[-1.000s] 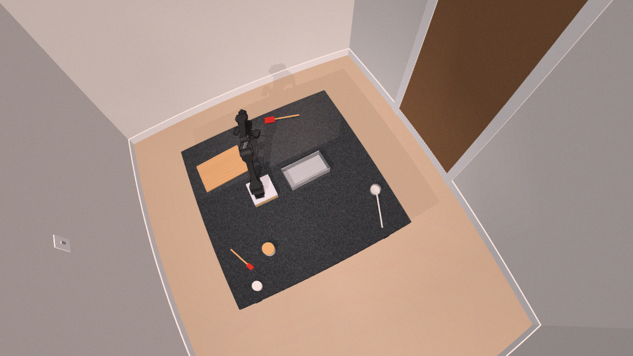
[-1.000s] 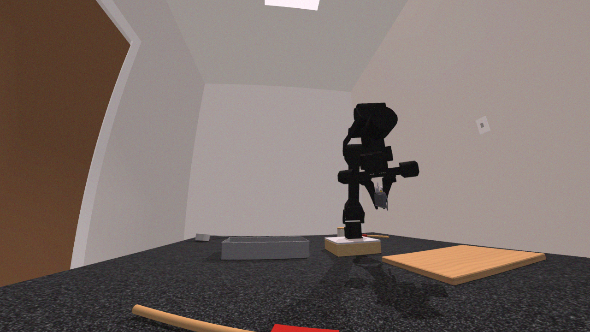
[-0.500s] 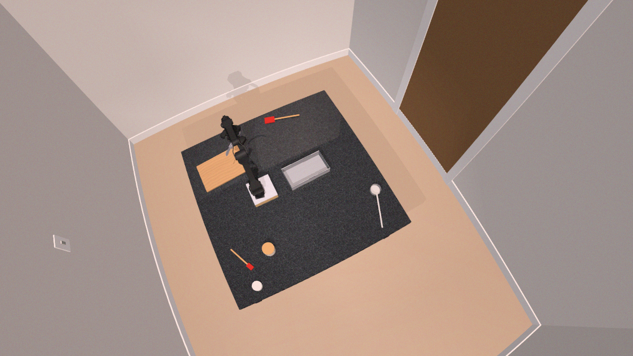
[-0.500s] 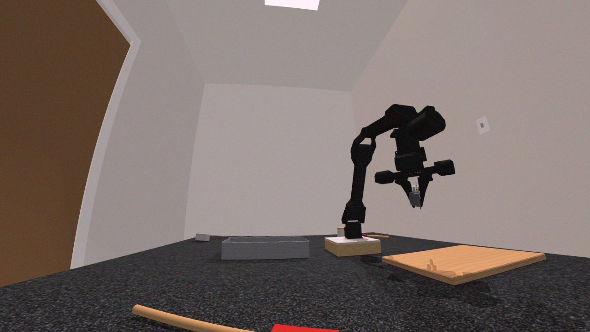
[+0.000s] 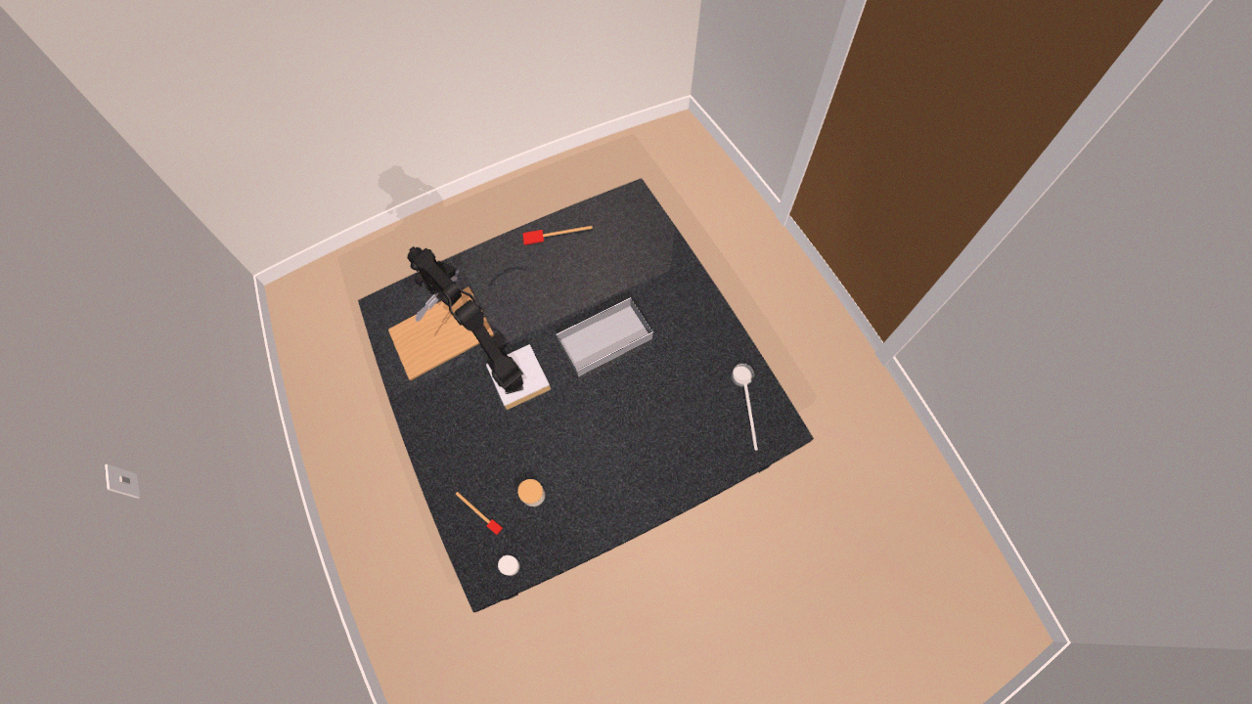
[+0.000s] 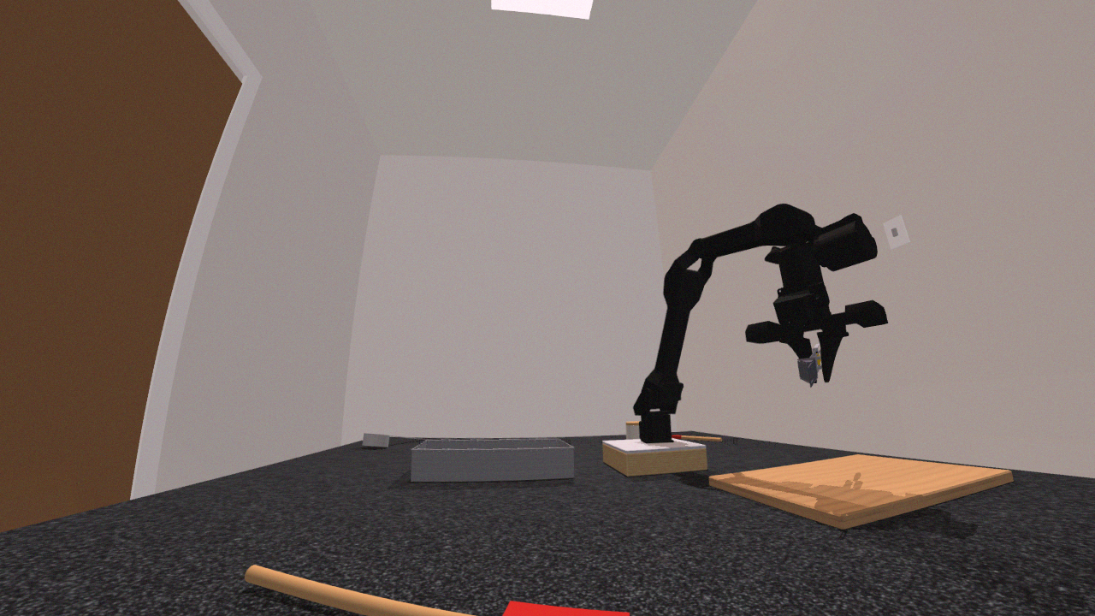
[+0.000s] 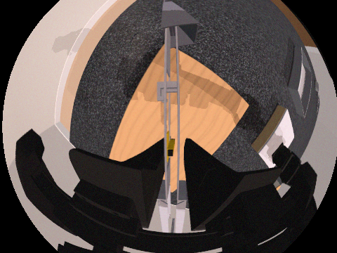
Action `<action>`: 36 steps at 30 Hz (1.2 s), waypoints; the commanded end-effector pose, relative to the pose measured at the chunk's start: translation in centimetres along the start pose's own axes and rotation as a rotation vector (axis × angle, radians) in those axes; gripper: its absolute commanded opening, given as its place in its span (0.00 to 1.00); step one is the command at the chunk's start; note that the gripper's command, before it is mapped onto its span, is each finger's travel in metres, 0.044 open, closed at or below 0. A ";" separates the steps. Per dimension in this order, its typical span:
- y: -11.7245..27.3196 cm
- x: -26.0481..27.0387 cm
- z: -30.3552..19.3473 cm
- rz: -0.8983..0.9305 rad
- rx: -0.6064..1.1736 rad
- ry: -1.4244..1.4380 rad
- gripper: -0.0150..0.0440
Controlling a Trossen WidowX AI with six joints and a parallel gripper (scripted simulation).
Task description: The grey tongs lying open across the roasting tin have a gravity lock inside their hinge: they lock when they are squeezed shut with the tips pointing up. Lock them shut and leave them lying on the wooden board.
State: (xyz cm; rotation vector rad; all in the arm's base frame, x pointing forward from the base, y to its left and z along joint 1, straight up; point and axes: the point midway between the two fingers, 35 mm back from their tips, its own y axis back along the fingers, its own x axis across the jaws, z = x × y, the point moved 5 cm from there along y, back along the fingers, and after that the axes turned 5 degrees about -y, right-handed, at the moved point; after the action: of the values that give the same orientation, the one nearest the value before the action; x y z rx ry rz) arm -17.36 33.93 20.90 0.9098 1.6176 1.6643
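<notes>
My gripper (image 6: 817, 366) (image 7: 177, 141) points down and is shut on the grey tongs (image 5: 425, 308) (image 6: 807, 370) (image 7: 178, 88), high above the wooden board (image 5: 420, 357) (image 6: 934, 476) (image 7: 140, 130). The two thin arms of the tongs run close together and nearly parallel between my fingers. Their dark wedge-shaped end is at the top of the wrist view and looks the lower end in the exterior view. The pale ends are at the bottom of the wrist view. A yellow piece shows between the arms. Whether the lock holds cannot be seen. The roasting tin (image 5: 615, 355) (image 6: 492, 464) has no tongs across it.
The white-topped arm base (image 5: 532, 372) (image 6: 665, 462) stands between board and tin. A red-headed brush (image 5: 533, 237) (image 6: 566, 608) lies behind them. Another red-headed brush (image 5: 494, 527), an orange-topped round pot (image 5: 530, 491), a white pot (image 5: 508, 564) and a long-handled white ladle (image 5: 742, 374) are farther off.
</notes>
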 end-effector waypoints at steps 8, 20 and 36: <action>0.0 0.0 -6.3 -0.002 0.005 -0.145 0.00; -0.2 -0.1 -7.6 -0.012 0.022 -0.172 0.00; -3.1 -1.3 -4.8 -0.162 0.556 -0.080 0.00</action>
State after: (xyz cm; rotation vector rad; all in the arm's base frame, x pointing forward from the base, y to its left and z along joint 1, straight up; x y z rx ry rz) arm -21.12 30.27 18.11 1.0295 1.9953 1.1479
